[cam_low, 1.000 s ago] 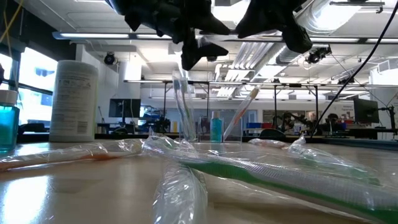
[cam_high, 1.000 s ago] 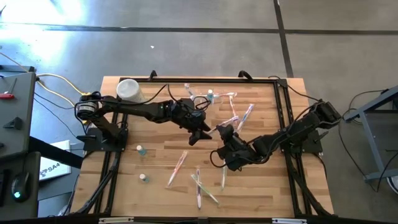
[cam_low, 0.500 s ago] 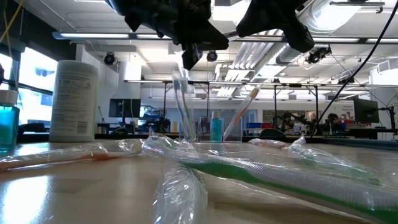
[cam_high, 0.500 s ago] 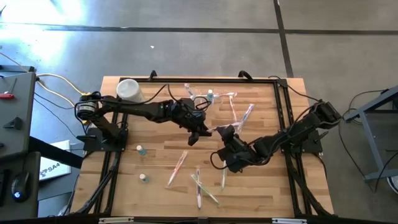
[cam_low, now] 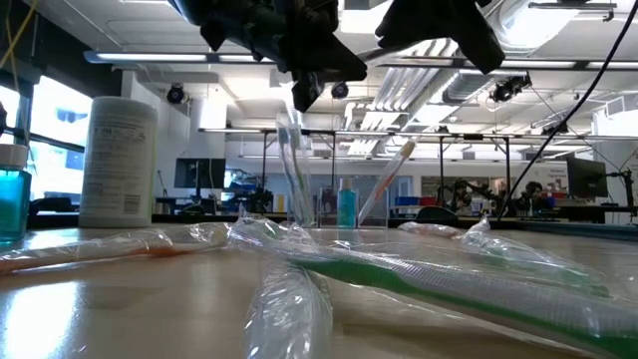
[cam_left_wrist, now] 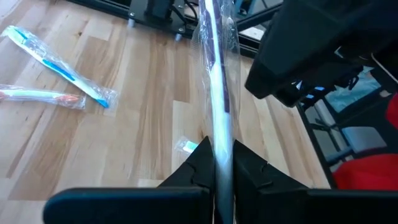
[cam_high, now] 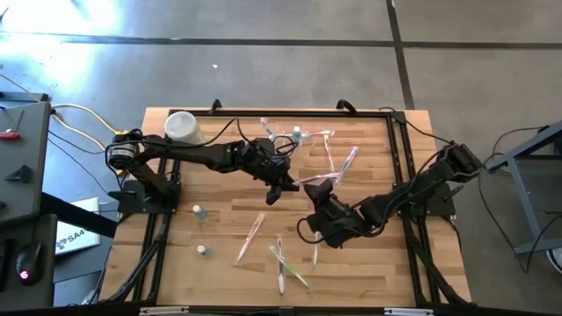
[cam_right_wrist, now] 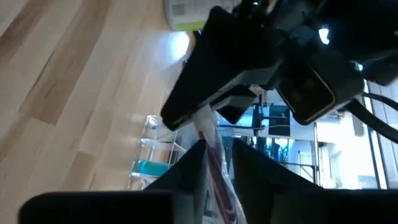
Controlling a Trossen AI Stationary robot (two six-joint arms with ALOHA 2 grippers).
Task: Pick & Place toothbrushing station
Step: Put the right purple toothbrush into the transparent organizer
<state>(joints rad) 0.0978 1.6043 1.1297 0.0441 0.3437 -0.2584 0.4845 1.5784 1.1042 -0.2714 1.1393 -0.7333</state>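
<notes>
A toothbrush in a clear wrapper (cam_high: 314,179) hangs over the table's middle between my two grippers. My left gripper (cam_high: 279,186) is shut on one end of it. My right gripper (cam_right_wrist: 216,163) has its fingers a little apart on either side of the wrapper (cam_right_wrist: 214,155); whether they touch it I cannot tell. The toothbrushing station (cam_high: 274,140), a small see-through holder, stands on the table at the far middle, also in the low view (cam_low: 299,189), with toothbrushes upright in it. My left gripper pinches the wrapped toothbrush's end (cam_left_wrist: 221,149) between its two fingers. The toothbrush runs straight out ahead of the fingers, along them, toward my right gripper. It is lifted clear of the table and roughly level.
A white canister (cam_high: 183,127) stands at the far left corner. Two small blue bottles (cam_high: 198,211) (cam_high: 203,251) stand near the left side, a third (cam_high: 297,133) by the station. Several wrapped toothbrushes (cam_high: 250,237) (cam_high: 285,263) (cam_high: 347,162) lie scattered on the wood.
My left gripper has shut on the wrapped toothbrush and has kept its place. My right gripper has drawn back a little toward the table's near edge, and more of the toothbrush shows between the two grippers.
</notes>
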